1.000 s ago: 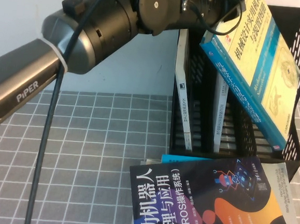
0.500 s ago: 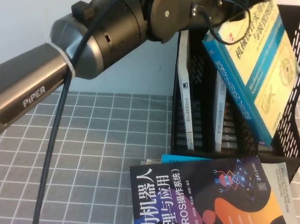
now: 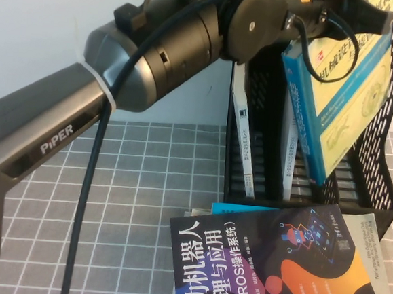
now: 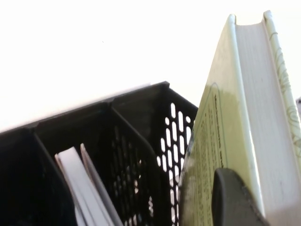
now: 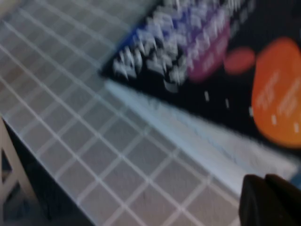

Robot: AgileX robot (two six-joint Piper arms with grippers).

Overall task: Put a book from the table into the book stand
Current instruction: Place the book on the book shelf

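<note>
Left gripper [image 3: 343, 12], high above the book stand [image 3: 388, 135], pinched the book [image 3: 339, 110] by its top, long axis leaning steeply, lower corner in front of the right-hand divider. Its wrist view showed a finger [image 4: 233, 197] against the cover. Right gripper [image 5: 270, 200] hovered over the table [image 5: 94, 155], grip unclear.

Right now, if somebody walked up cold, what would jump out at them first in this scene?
The left arm sweeps across the high view, its left gripper clamped on the pale yellow-green book, held tilted in front of the black book stand's right-hand divider. Near the table's front edge lies a dark navy book with orange artwork. The right gripper hovers low beside that book.
</note>
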